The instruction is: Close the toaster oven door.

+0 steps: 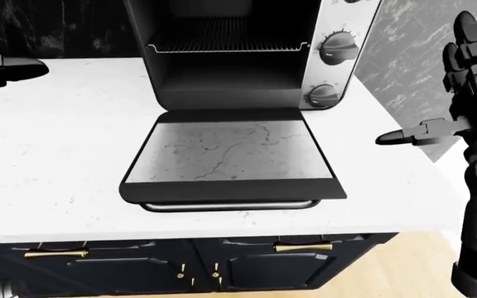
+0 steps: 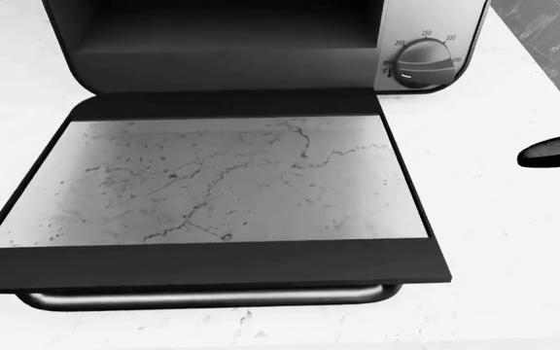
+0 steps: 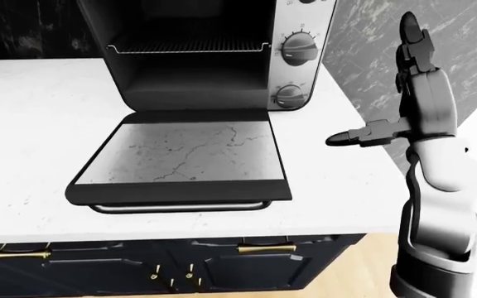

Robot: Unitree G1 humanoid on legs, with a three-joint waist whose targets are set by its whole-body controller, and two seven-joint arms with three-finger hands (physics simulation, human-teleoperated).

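The toaster oven (image 1: 247, 56) stands on the white table (image 1: 56, 155). Its door (image 1: 230, 158) lies fully open and flat, with the handle bar (image 1: 230, 205) near the table edge. The right robot hand (image 3: 404, 105) is raised right of the door, fingers spread apart, one finger (image 3: 356, 136) pointing toward it, touching nothing. The left robot hand (image 1: 6, 67) shows only partly at the left edge of the left-eye view; whether it is open cannot be determined.

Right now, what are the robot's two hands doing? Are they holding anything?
Right hand: open, fingers spread, holding nothing, raised to the right of the toaster oven door.
Left hand: only partly in view; cannot tell.
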